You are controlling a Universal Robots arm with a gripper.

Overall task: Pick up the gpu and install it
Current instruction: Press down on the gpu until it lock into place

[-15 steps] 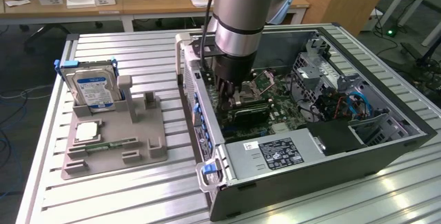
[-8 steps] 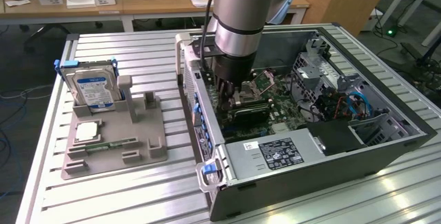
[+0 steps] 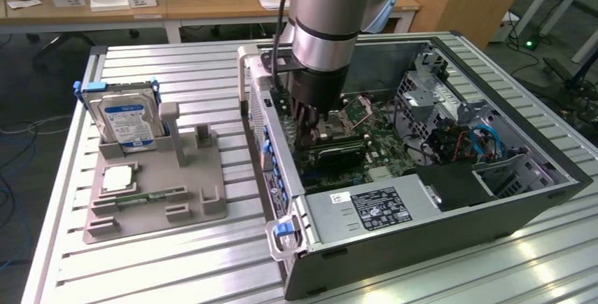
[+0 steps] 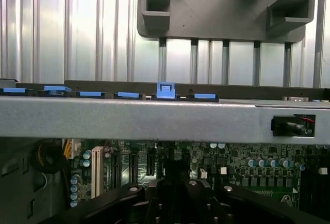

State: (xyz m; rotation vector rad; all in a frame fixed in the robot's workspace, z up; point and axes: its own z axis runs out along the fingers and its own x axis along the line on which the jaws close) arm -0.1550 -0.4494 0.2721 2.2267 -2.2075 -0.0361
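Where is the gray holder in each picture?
Exterior view: gray holder on the slatted table, at the exterior view's left of the computer case.
Wrist view: gray holder beyond the case wall, on the table.
Shared landmark: the case wall with blue clips.

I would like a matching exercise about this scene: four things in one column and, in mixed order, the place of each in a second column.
Things:
1. hard drive
2. RAM stick
3. power supply
4. gripper

Places:
A. inside the open computer case, above the motherboard
B. lying flat on the grey holder
C. standing upright in the grey holder
D. inside the computer case, at the corner nearest the exterior camera, label facing up

Right pairs: 1-C, 2-B, 3-D, 4-A
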